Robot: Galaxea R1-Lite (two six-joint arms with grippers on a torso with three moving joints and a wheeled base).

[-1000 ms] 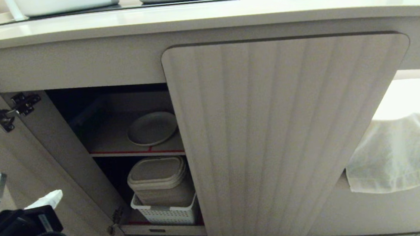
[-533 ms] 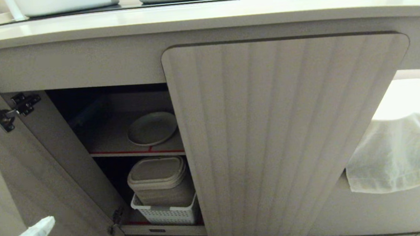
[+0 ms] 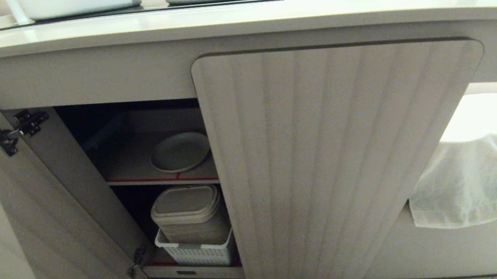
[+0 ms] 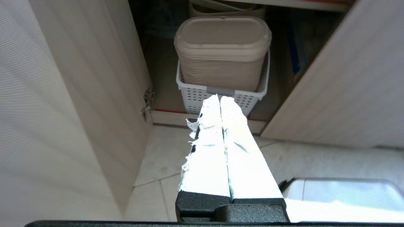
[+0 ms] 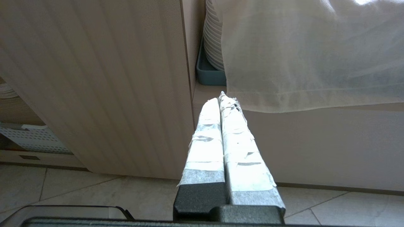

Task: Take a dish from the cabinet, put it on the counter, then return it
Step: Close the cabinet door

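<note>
The dish (image 3: 180, 151) lay flat on the red-edged shelf (image 3: 163, 180) inside the cabinet (image 3: 343, 158), so by the look of it you had returned it. Below that shelf a lidded beige container (image 3: 188, 213) sat in a white basket (image 3: 195, 251). Left of the shelf the cabinet's door (image 3: 38, 227) hung open; above it ran the counter (image 3: 239, 18). Your left gripper (image 4: 220, 100) was low before the basket, fingers pressed together on nothing. Your right gripper (image 5: 222, 97) was likewise closed and empty, near the white cloth (image 3: 473, 181). The risk I judged: swinging the left arm sideways could have knocked the open door, which was close beside it.
</note>
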